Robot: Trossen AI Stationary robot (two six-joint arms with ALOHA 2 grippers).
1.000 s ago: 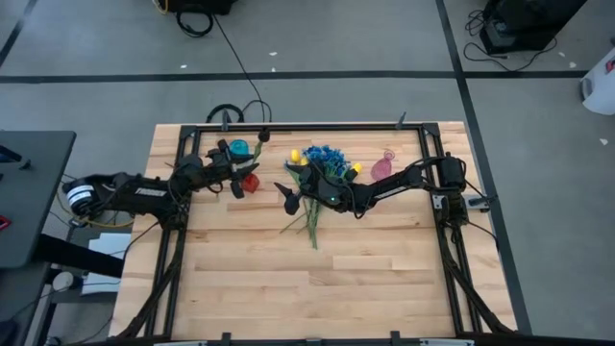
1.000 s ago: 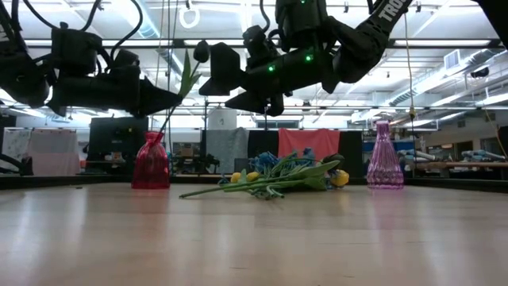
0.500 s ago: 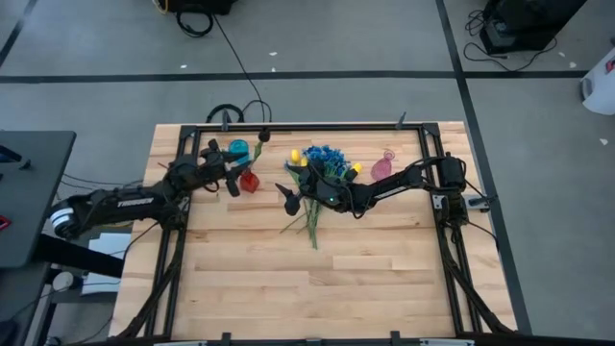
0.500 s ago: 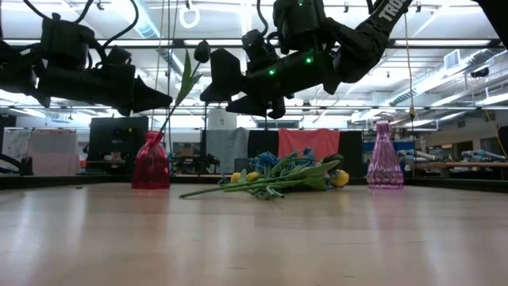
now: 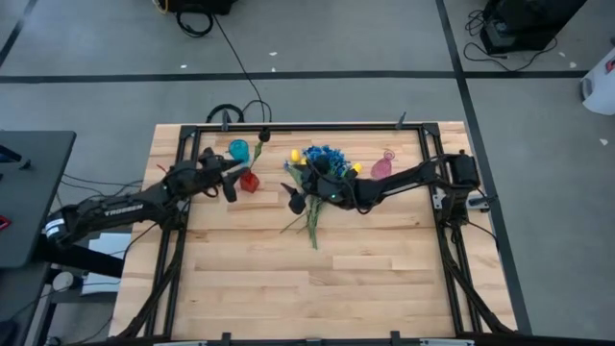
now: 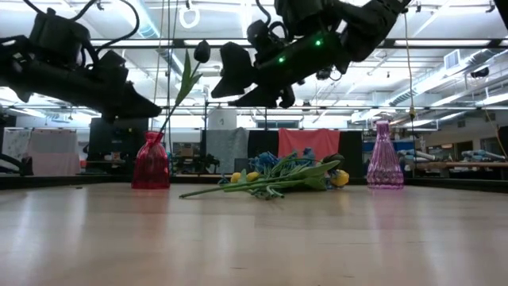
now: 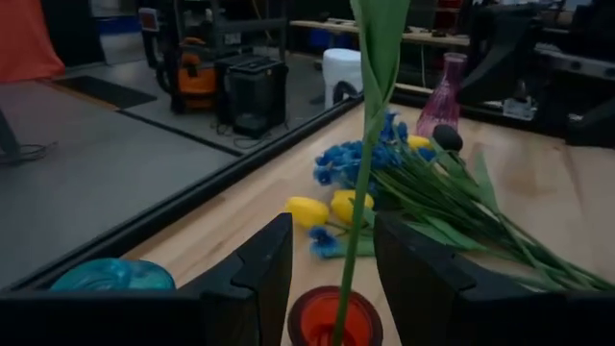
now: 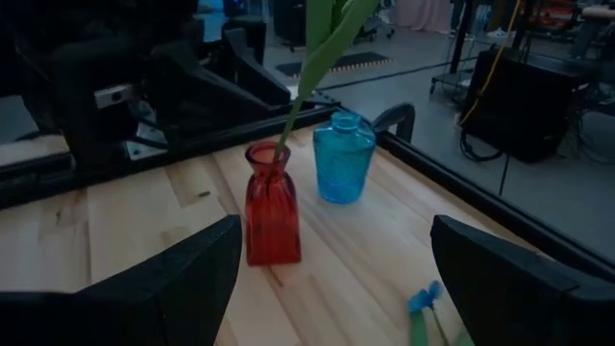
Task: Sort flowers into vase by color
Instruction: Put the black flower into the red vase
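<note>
We count three vases along the far half of the table: a red vase at about ten o'clock from the table's middle with one dark tulip standing in it, a blue vase just beyond it, and a pink vase at two o'clock. Between them at twelve o'clock lies the flower pile, at least three yellow tulips and one blue cluster, its tangled stems too overlapped to count and partly hidden under the right gripper, whose jaws gape wide and empty above it. The left gripper hangs just beside the red vase, fingers parted to either side of the stem and not touching it.
</note>
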